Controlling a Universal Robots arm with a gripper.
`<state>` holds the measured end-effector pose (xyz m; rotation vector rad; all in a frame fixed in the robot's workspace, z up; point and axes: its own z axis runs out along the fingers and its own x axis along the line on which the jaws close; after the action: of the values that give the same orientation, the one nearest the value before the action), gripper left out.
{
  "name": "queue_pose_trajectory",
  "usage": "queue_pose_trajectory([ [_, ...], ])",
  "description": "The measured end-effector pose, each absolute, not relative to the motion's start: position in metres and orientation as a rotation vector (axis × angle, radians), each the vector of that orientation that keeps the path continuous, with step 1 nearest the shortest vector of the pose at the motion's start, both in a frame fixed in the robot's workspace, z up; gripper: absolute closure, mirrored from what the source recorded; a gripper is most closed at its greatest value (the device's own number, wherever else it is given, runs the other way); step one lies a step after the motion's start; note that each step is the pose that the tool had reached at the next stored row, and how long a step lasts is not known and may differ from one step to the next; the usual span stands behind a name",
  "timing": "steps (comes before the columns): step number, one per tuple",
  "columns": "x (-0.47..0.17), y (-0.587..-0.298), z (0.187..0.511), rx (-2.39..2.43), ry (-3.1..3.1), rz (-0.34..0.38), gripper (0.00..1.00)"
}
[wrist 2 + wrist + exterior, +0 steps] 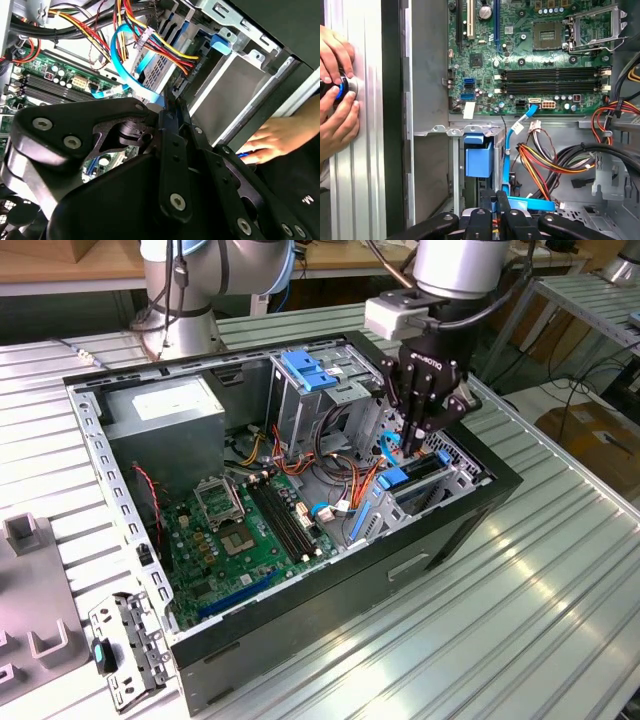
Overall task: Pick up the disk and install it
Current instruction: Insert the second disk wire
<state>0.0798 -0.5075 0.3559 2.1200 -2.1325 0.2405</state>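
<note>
1. Gripper point(412, 445) hangs inside case point(430, 540), at 2 o'clock from the motherboard point(250, 530) in the exterior view; fingers look pressed together, nothing seen between them.
2. Disk point(225, 95) sits in the drive bay, silver face showing, just beside the fingertips.
3. Likely heavy, rigid, slick, shock-sensitive; best gripped across the blue-bracketed edges.

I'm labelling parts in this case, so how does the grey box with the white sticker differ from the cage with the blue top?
The grey box is closed and solid, with a white sticker on top; the cage is open-framed with a blue plastic top. The cage stands taller than the box. Both are grey metal inside the case.
</note>
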Motion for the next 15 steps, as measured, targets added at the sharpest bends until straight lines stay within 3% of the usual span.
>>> queue_pose_trajectory([
  [3,0.080,-0.520,0.356,2.153,-2.168,0.177,0.84],
  [7,0.080,-0.535,0.356,2.171,-2.187,0.143,0.84],
  [13,0.080,-0.546,0.356,2.235,-2.254,0.006,0.84],
  [15,0.080,-0.551,0.356,2.239,-2.259,-0.005,0.84],
])
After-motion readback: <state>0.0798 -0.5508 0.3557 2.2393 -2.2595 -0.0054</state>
